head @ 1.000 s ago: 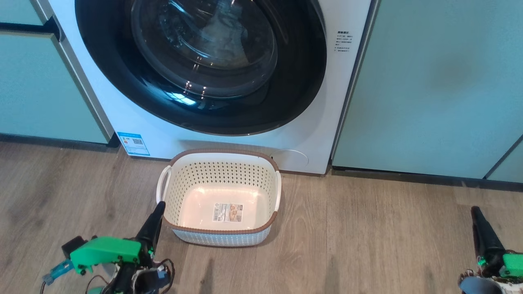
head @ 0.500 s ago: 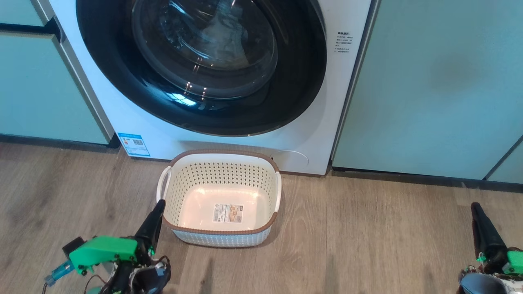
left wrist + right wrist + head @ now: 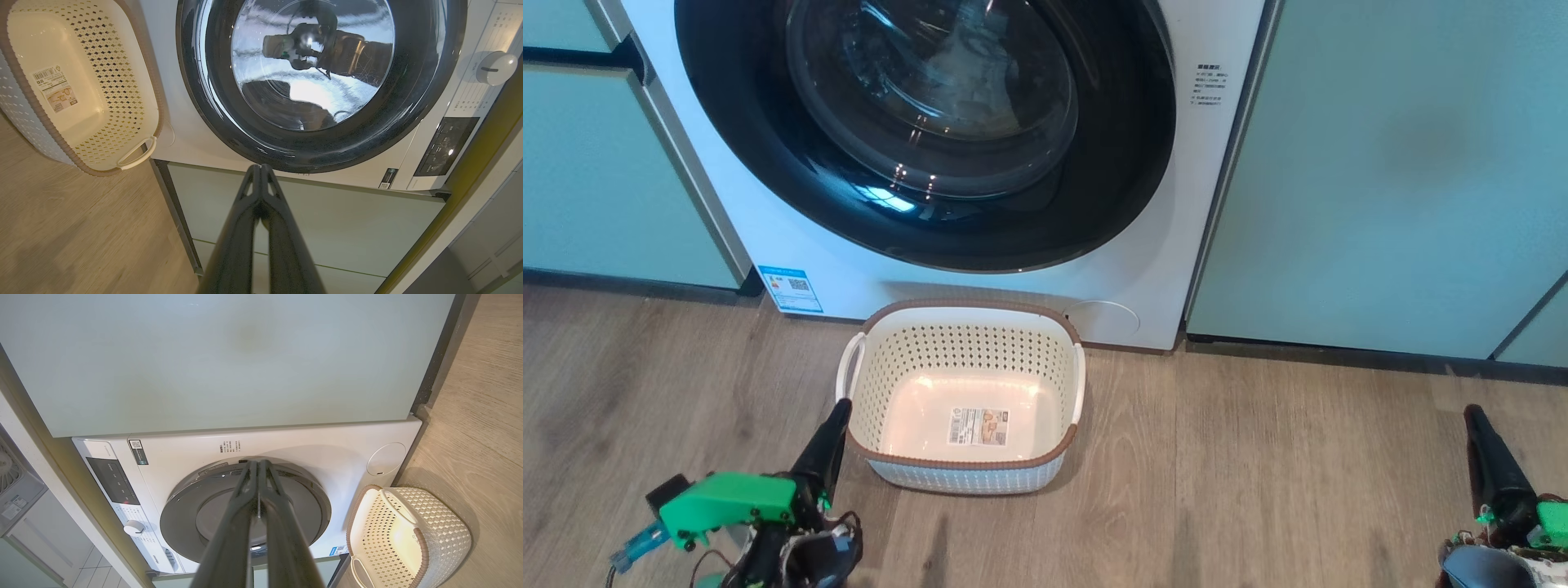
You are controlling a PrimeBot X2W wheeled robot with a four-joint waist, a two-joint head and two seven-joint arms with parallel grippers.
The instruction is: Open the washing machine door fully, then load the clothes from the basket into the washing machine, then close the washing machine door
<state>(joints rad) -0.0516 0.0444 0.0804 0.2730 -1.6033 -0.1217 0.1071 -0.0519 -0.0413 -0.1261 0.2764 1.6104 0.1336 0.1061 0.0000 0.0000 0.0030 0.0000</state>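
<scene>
The white washing machine (image 3: 1143, 269) stands between pale green cabinets. Its black-rimmed glass door (image 3: 1127, 163) stands slightly ajar. The cream basket (image 3: 968, 322) sits on the floor right before it, with just a label on its bottom. The clothes are out of view. My left gripper (image 3: 840, 406) is shut and empty, its tip beside the basket's near left corner. My right gripper (image 3: 1472, 412) is shut and empty, far right of the basket. The left wrist view has the shut fingers (image 3: 260, 168) below the door (image 3: 212, 102), and the basket (image 3: 135, 81). The right wrist view has the shut fingers (image 3: 258, 462), the door (image 3: 184, 510) and the basket (image 3: 445, 535).
Pale green cabinet fronts (image 3: 1380, 180) flank the machine on both sides. Wooden floor (image 3: 1258, 474) spreads around the basket. A control knob (image 3: 496, 67) and a dark panel (image 3: 443, 143) sit on the machine's top strip.
</scene>
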